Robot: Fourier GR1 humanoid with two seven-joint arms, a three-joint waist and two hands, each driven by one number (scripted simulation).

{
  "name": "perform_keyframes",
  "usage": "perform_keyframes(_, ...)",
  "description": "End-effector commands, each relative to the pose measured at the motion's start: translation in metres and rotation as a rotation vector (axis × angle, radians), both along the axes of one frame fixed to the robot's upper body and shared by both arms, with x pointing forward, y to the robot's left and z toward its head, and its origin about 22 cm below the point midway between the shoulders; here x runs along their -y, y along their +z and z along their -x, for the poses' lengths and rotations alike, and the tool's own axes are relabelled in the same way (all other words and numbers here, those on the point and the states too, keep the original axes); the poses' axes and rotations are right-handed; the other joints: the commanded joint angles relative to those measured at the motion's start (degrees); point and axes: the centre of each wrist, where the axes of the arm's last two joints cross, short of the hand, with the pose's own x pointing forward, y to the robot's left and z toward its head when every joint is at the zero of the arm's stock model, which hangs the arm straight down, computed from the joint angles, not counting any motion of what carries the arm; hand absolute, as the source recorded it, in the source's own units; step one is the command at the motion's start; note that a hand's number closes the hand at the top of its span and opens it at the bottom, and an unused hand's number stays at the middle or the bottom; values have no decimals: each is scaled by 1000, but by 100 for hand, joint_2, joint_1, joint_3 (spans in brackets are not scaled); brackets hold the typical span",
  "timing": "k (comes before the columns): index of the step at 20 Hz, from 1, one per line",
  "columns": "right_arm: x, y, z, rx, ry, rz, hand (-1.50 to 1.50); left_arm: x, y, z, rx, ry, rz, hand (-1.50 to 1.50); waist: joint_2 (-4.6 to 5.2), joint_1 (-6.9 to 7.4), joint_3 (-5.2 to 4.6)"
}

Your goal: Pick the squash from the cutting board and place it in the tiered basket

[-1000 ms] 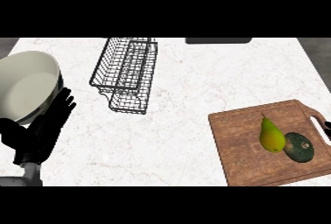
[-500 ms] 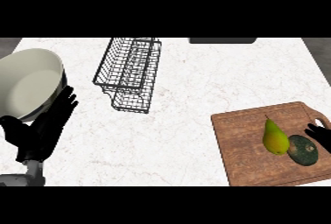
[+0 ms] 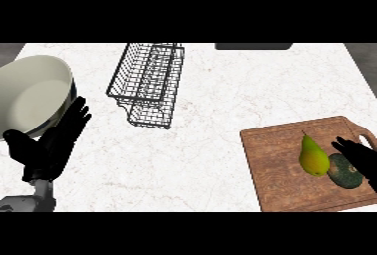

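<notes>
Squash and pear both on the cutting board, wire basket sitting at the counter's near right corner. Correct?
Not quite. The squash and pear do lie on the cutting board, but the head view shows the wire basket toward the far left of the counter, not the near right corner.

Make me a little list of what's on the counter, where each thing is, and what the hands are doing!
board: wooden, at the right
squash: dark green, on the board's right part, partly under the right hand
pear: yellow-green, on the board, left of the squash
basket: black wire, at the top middle
bowl: white, at the left
right hand: open, over the squash
left hand: open, resting beside the bowl
</notes>
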Motion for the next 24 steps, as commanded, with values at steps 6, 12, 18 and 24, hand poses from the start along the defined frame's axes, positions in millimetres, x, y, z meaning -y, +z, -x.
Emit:
perform_keyframes(6,21,-9,-1,86,3,38,-150,-3,6,-11,-16,1,-3,0,-5,-37,-2)
perform_keyframes(12,16,-23,-29,-102,4,75,150,8,-2,2,0,-2,5,0,-1,22,-2)
perform_keyframes(18,41,-27,-24,-70,89,169,150,13,4,-2,-3,15,-15,0,-3,-6,0)
perform_keyframes(24,13,-56,-18,32,139,218,150,-8,-7,1,-9,10,1,0,-1,-12,-1)
